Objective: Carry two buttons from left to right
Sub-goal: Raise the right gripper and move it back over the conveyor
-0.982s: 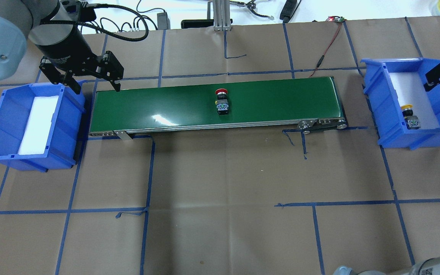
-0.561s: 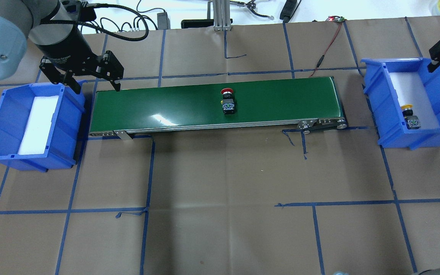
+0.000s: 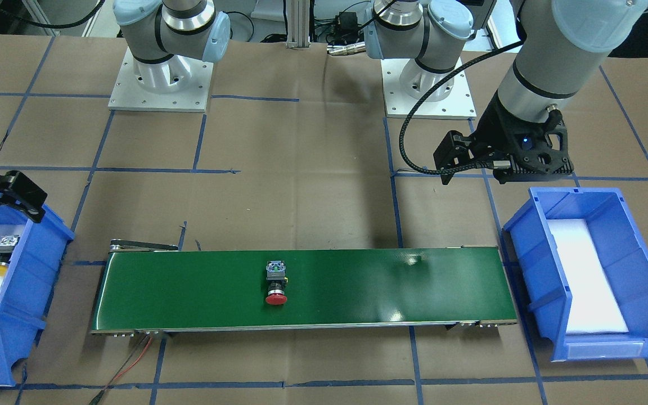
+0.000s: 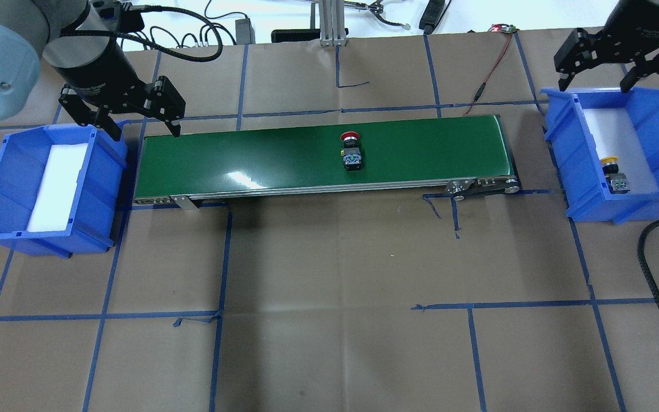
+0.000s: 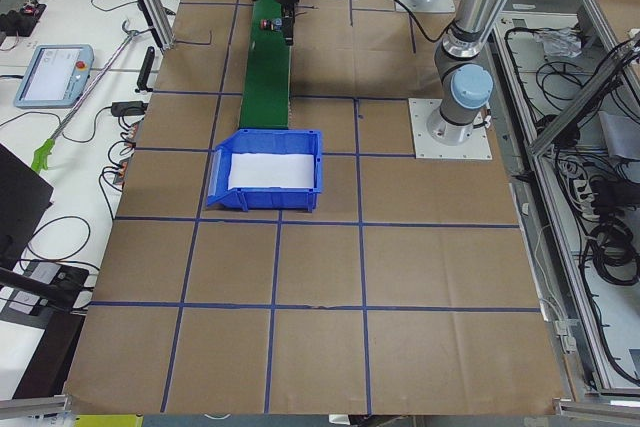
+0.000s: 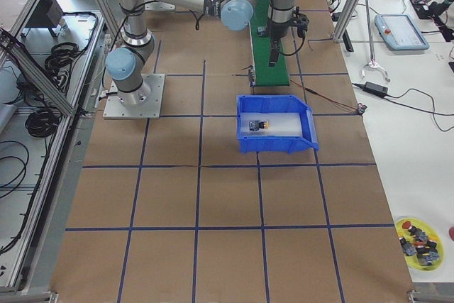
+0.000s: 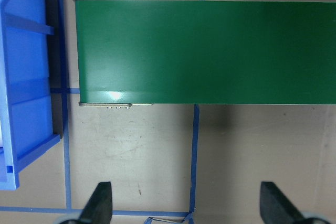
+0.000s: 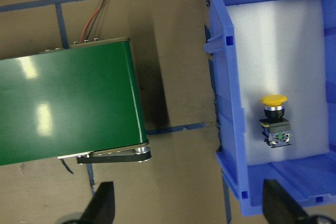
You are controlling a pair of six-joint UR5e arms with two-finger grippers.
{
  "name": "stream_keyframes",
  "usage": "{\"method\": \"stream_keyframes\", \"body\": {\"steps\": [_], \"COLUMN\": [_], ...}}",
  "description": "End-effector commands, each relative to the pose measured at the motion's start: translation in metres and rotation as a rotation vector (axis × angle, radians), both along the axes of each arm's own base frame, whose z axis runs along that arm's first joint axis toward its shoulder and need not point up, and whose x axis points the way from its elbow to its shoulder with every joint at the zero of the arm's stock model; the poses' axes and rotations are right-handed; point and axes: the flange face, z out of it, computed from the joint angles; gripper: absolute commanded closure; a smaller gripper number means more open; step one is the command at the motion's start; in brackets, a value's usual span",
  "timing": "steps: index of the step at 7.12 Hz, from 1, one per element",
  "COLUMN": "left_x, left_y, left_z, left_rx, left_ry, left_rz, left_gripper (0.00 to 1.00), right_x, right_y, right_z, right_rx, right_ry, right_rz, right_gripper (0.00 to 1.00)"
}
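The red-capped button (image 4: 350, 150) lies on the green conveyor belt (image 4: 261, 151), a little right of its middle; it also shows in the front view (image 3: 276, 284). The yellow-capped button (image 4: 612, 171) lies in the right blue bin (image 4: 567, 154) and shows in the right wrist view (image 8: 275, 119). My left gripper (image 4: 145, 129) is open and empty above the belt's left end. My right gripper (image 4: 592, 86) is open and empty above the far left corner of the right bin.
The left blue bin (image 4: 3, 183) holds only a white foam pad. A red-black wire (image 4: 489, 74) runs from the belt's right end to the table's far edge. A black cable (image 4: 655, 274) hangs at the near right.
The red button has travelled right along the belt. My right gripper has swung in from the right edge to the far side of the right bin. The left gripper has not moved.
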Motion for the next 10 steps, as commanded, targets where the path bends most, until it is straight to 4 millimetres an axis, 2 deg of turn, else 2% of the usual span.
{"method": "stream_keyframes", "body": {"steps": [1, 2, 3, 6, 10], "left_x": [0.000, 0.000, 0.000, 0.000, 0.000], "left_y": [0.000, 0.000, 0.000, 0.000, 0.000], "left_z": [0.000, 0.000, -0.001, -0.001, 0.000], "left_rx": [0.000, 0.000, 0.001, 0.001, 0.001], "left_ry": [0.000, 0.000, 0.000, 0.000, 0.000], "left_rz": [0.000, -0.002, -0.002, -0.002, -0.002], "left_gripper": [0.01, 0.01, 0.01, 0.01, 0.01], "right_x": [0.066, 0.087, 0.093, 0.095, 0.096], "right_y": [0.008, 0.012, 0.014, 0.017, 0.009], "right_z": [0.007, 0.009, 0.005, -0.022, -0.083], "right_rx": [-0.018, -0.022, -0.017, 0.004, -0.122], "right_ry": [-0.001, -0.003, -0.008, -0.019, -0.019], "right_rz": [0.000, -0.012, -0.010, -0.021, -0.019], "right_gripper": [0.01, 0.01, 0.01, 0.01, 0.01]}}
